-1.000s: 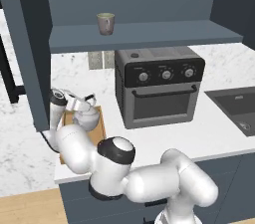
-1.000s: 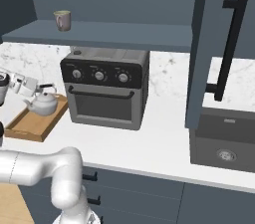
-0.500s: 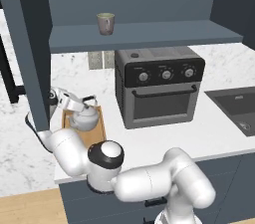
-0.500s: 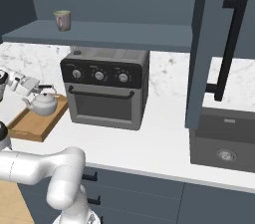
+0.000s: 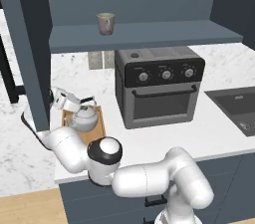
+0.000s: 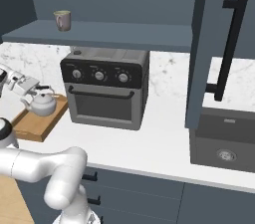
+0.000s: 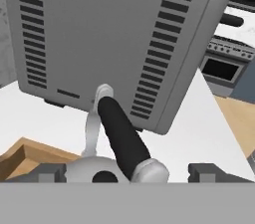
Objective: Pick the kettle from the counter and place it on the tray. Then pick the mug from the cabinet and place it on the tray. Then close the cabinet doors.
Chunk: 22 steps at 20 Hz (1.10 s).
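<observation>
Hand view: hand [image 7: 127, 172] spread wide either side of kettle [image 5: 83, 118] handle, gripping nothing. Kettle seated on tray [image 5: 97, 129], left on the bench [image 5: 209, 128]. Left to do: mug [image 5: 105, 23] on cabinet shelf [image 5: 149, 33], doors [image 6: 216, 49] open.

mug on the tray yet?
No, the mug stands on the cabinet shelf above the oven, while the tray carries just the kettle.

Kettle [image 5: 83, 117] on tray [image 5: 98, 129] at left of bench [image 5: 164, 136], beside oven [image 5: 158, 86]. Mug [image 5: 105, 23] on cabinet [image 5: 149, 35] shelf above. Sink [image 6: 226, 141] at far right.
</observation>
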Motion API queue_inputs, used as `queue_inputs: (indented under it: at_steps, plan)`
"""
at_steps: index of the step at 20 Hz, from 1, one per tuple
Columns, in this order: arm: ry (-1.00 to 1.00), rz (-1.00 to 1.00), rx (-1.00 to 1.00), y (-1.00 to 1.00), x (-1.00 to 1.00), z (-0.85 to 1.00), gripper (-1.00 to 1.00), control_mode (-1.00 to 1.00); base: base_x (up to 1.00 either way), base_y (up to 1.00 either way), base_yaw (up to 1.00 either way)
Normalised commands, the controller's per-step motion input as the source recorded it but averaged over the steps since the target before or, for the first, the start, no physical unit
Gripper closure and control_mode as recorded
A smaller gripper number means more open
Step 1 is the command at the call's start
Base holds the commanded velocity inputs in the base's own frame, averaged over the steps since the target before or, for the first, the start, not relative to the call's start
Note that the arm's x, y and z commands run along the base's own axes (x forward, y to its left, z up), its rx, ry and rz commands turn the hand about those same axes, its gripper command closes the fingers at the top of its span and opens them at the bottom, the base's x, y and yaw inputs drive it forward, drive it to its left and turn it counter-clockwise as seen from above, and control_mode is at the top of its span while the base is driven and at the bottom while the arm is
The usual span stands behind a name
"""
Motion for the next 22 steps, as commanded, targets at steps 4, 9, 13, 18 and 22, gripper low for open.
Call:
queue_inputs:
  at_steps: [4,9,13,18,22]
  plan:
    - [0.00,-0.01,0.00,0.07,-0.11,0.00,-1.00,-1.00,0.00,0.00,0.00]
    - [-0.03,0.00,0.00,0.03,-0.10,0.00,-1.00,-1.00,0.00,0.00,0.00]
    - [-0.11,0.00,0.00,0.00,-0.20,0.00,-1.00,-1.00,0.00,0.00,0.00]
    - [-0.14,0.00,0.00,0.00,-0.24,0.00,-1.00,-1.00,0.00,0.00,0.00]
    - [-0.15,0.00,0.00,-0.03,-0.03,0.00,-1.00,-1.00,0.00,0.00,0.00]
